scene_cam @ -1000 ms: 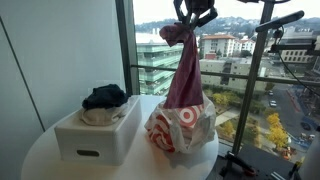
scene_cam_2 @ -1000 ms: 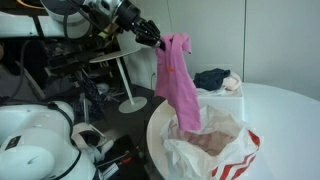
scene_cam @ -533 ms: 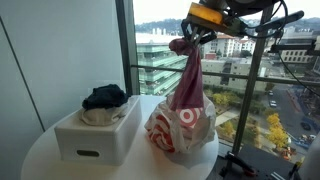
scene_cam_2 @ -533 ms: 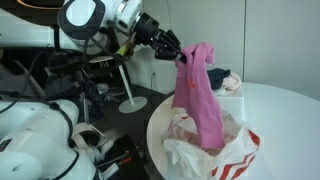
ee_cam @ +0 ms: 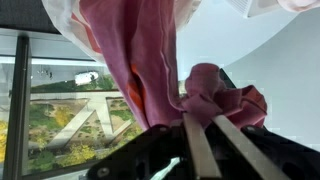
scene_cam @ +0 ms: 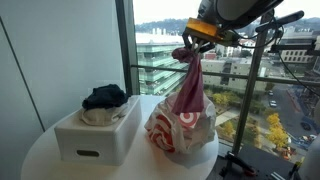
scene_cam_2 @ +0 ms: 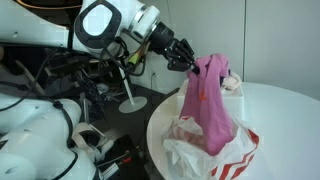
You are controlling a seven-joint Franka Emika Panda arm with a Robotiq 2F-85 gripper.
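Observation:
A pink cloth (scene_cam: 188, 88) (scene_cam_2: 207, 100) hangs from my gripper (scene_cam: 186, 52) (scene_cam_2: 193, 64), which is shut on its bunched top. Its lower end drops into a white plastic bag with red rings (scene_cam: 178, 130) (scene_cam_2: 215, 150) that stands open on the round white table (scene_cam: 45, 160). In the wrist view the two fingers (ee_cam: 200, 150) pinch the pink cloth (ee_cam: 150, 60) close together, and the bag's rim shows beyond it. The arm reaches in from above and to the side.
A white box (scene_cam: 98, 133) with dark and light clothes (scene_cam: 104, 97) piled on top stands beside the bag; it shows behind the cloth (scene_cam_2: 222, 80) too. A large window with railing (scene_cam: 250, 70) lies behind the table. Robot gear and a small stand (scene_cam_2: 130, 100) crowd the floor.
My gripper has carried the cloth's top sideways and lower over the bag. More of the cloth now sits down in the bag. The grip has stayed shut.

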